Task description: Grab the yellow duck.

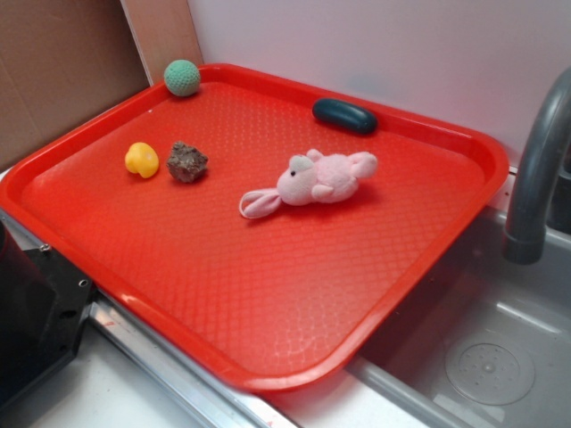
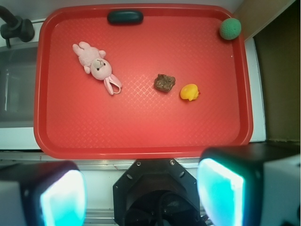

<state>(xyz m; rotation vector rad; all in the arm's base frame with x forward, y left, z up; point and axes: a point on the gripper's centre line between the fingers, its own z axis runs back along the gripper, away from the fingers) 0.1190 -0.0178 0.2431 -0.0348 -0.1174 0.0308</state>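
Observation:
The yellow duck [image 1: 142,160] is a small smooth yellow blob on the left part of the red tray [image 1: 268,294]. In the wrist view the duck [image 2: 189,92] lies right of centre, next to a brown rock lump [image 2: 164,83]. My gripper [image 2: 141,195] is open and empty, high above and back from the tray's near edge. Its two fingers [image 2: 221,195] stand wide apart at the bottom of the wrist view, glowing cyan. The gripper itself does not show in the exterior view.
A pink plush rabbit [image 1: 312,181] lies mid-tray. A green knitted ball [image 1: 182,78] sits in the far left corner. A dark oval object [image 1: 344,116] rests at the back rim. A grey sink [image 1: 482,357] and faucet [image 1: 535,178] are on the right. The robot base [image 1: 36,312] is at the lower left.

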